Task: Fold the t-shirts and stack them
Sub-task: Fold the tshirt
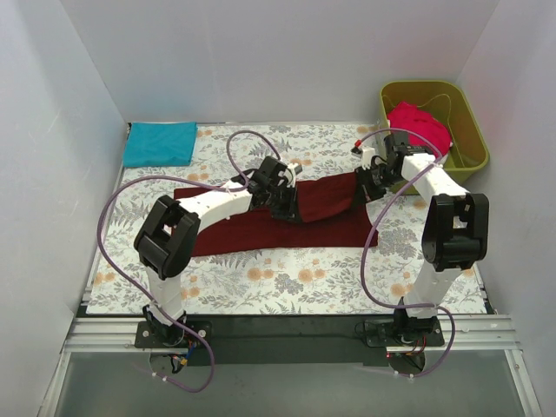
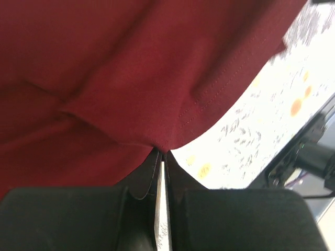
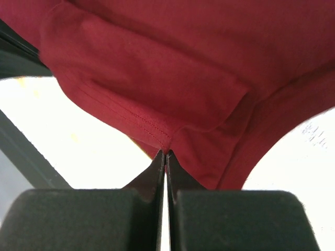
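Left gripper (image 2: 162, 152) and right gripper (image 3: 166, 152) are each clamped on an edge of the dark maroon t-shirt (image 1: 278, 230), mid floral tablecloth (image 1: 287, 278).

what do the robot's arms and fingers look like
Both the left arm and right arm have white links with chunky black joints. Thin lilac cables loop alongside. The fingers are matte black, tapering to thin tips.
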Tool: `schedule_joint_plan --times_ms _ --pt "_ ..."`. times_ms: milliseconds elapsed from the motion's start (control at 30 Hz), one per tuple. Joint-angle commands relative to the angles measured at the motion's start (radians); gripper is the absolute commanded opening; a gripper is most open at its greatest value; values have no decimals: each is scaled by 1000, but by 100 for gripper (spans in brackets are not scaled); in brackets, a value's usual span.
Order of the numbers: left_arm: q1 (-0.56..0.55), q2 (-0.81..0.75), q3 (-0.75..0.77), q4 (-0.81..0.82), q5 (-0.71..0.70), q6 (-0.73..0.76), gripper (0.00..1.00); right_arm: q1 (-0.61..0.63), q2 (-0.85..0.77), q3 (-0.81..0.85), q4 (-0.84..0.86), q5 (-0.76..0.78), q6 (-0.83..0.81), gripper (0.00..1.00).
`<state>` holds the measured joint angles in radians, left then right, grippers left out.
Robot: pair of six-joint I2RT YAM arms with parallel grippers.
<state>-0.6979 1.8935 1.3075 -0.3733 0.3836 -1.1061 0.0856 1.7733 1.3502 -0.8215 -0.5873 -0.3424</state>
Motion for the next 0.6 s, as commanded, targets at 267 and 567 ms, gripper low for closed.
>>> schedule_joint_plan --times_ms 267,567 --pt "104 93 174 -4 40 54 0 9 132 196 7 -34 32 1" --pt "152 148 219 -30 53 84 0 25 181 222 18 -45 56 1"
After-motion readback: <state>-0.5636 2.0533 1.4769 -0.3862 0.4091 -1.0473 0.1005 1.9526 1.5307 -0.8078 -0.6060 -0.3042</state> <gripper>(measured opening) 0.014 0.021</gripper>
